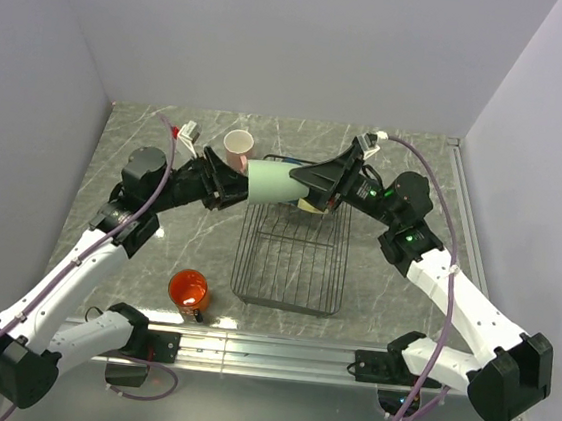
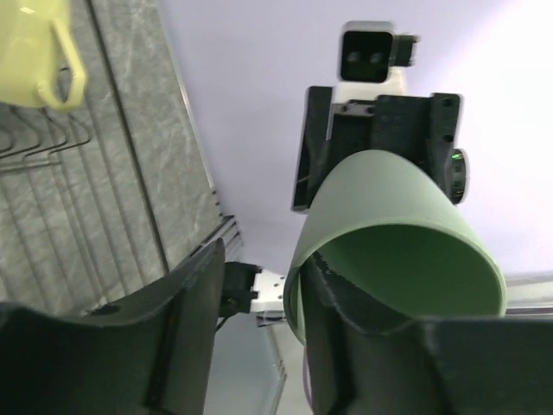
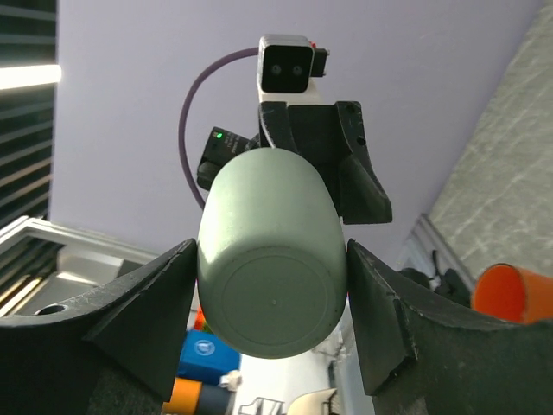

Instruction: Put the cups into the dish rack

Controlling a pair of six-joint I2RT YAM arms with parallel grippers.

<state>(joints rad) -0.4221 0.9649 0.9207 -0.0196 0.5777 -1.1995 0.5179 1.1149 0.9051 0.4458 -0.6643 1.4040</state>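
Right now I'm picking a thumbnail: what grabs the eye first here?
The mint green cup, held sideways in mid-air between both arms over the far end of the dish rack: the left pincer is opening around its rim, the right pincer brackets its base. Next, the bright orange cup stands alone near the left arm's base.

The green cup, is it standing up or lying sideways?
Sideways. The mint green cup is held in the air above the dish rack, between the left gripper and right gripper.

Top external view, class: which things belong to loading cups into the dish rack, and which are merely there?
Job:
mint green cup
pink cup
orange cup
pale yellow cup
dish rack
left gripper
right gripper

Merely there:
purple cables
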